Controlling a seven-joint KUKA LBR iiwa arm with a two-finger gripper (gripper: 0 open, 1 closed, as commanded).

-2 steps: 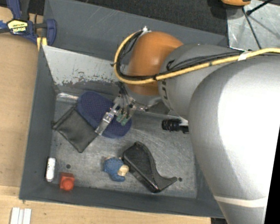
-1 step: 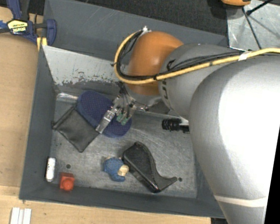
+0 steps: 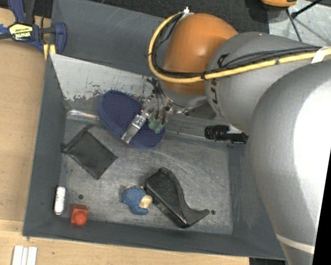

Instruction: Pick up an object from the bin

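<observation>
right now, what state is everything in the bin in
gripper: over the dark blue pad
dark blue pad: tilted up, at the back
black pouch: flat, left, untouched
black curved piece: lying free
blue figure: lying beside it
red block: front left corner
white tube: lying by the red block

Entry, legible markings: we are finding no text, label, brand, number or sign that we can read on anything in the bin [image 3: 45, 159].
</observation>
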